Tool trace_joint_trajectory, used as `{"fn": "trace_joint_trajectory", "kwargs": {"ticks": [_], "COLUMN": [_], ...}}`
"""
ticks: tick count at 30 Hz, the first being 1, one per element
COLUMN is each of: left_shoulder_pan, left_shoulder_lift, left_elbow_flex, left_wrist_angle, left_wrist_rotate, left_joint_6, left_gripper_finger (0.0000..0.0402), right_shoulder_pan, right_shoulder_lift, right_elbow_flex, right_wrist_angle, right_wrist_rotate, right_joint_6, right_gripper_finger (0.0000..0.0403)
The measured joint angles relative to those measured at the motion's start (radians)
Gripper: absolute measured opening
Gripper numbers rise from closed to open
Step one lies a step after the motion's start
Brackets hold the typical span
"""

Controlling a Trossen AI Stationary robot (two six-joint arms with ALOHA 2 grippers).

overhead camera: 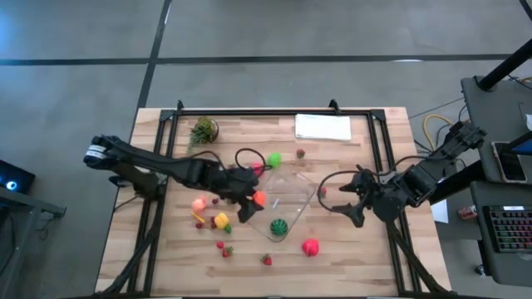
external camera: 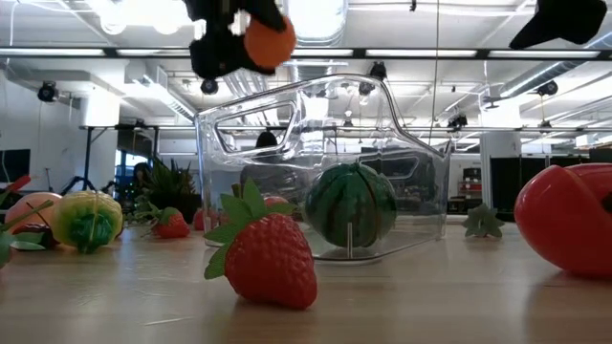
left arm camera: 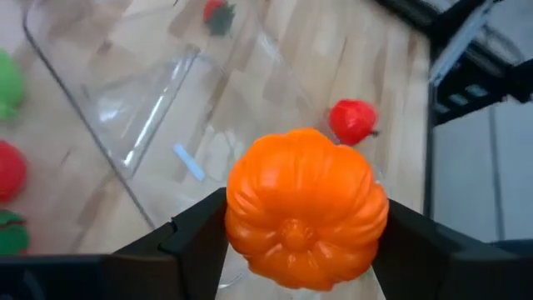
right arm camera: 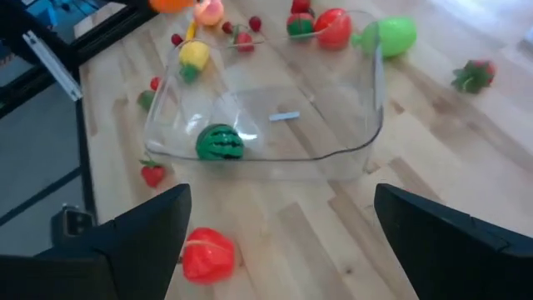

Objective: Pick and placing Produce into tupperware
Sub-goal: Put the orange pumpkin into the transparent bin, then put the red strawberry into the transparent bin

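The clear tupperware (overhead camera: pixel 291 195) stands in the middle of the table, with a striped green watermelon piece (overhead camera: pixel 278 226) inside near its near wall (right arm camera: pixel 219 142). My left gripper (overhead camera: pixel 252 202) hovers over the tub's left rim, shut on an orange pumpkin (left arm camera: pixel 304 208) and well above the table (external camera: pixel 268 40). My right gripper (right arm camera: pixel 279 242) is open, right of the tub, touching nothing. Loose produce rests on the wood: a red pepper (overhead camera: pixel 310 246), a yellow piece (overhead camera: pixel 221 220), a pink-orange piece (overhead camera: pixel 198 203), a green one (overhead camera: pixel 274 157) and small strawberries (external camera: pixel 268 253). My left gripper pinches the orange pumpkin between its two fingers, one finger (left arm camera: pixel 196 229) on each opposite flank (left arm camera: pixel 241 225) of the ribbed body. The fingers come slanting down from the table's left. The pumpkin is lifted clear, above the tub's rim (external camera: pixel 268 40).
A small potted plant (overhead camera: pixel 203 130) and a flat white sheet (overhead camera: pixel 322 126) lie near the far edge. Black frame rails (overhead camera: pixel 376 141) run along the table's sides. A small strawberry lies between the tub and my right gripper, and bare wood along the near edge.
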Motion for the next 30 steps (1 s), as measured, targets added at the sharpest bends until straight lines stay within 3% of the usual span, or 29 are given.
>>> {"fn": "trace_joint_trajectory", "kwargs": {"ticks": [8, 13, 17, 20, 23, 26, 30], "left_shoulder_pan": [-0.002, -0.003, -0.029, -0.055, -0.081, -0.108, -0.142], "left_shoulder_lift": [0.177, 0.178, 0.069, -0.03, -0.118, -0.184, -0.232], "left_elbow_flex": [0.04, 0.075, 0.099, 0.096, 0.084, 0.073, 0.071], "left_wrist_angle": [0.004, -0.124, -0.16, -0.16, -0.171, -0.21, -0.305], "left_wrist_rotate": [0.121, 0.157, 0.068, -0.053, -0.148, -0.201, -0.214], "left_joint_6": [-0.096, -0.112, -0.104, -0.105, -0.123, -0.172, -0.258], "left_gripper_finger": [0.0303, 0.032, 0.0316, 0.0313, 0.0313, 0.0312, 0.0312], "right_shoulder_pan": [-0.003, -0.003, -0.003, 0.0, -0.023, -0.053, -0.077], "right_shoulder_lift": [-0.003, 0.0, 0.0, 0.002, 0.009, 0.023, 0.048], "right_elbow_flex": [0.017, 0.027, 0.044, 0.047, 0.044, 0.041, 0.03], "right_wrist_angle": [0.003, 0.01, 0.066, 0.117, 0.057, -0.113, -0.322], "right_wrist_rotate": [0.075, 0.083, 0.034, 0.002, -0.027, -0.099, -0.125], "right_joint_6": [-0.005, 0.072, 0.218, 0.195, 0.235, 0.407, 0.794], "right_gripper_finger": [0.037, 0.037, 0.037, 0.037, 0.037, 0.037, 0.037]}}
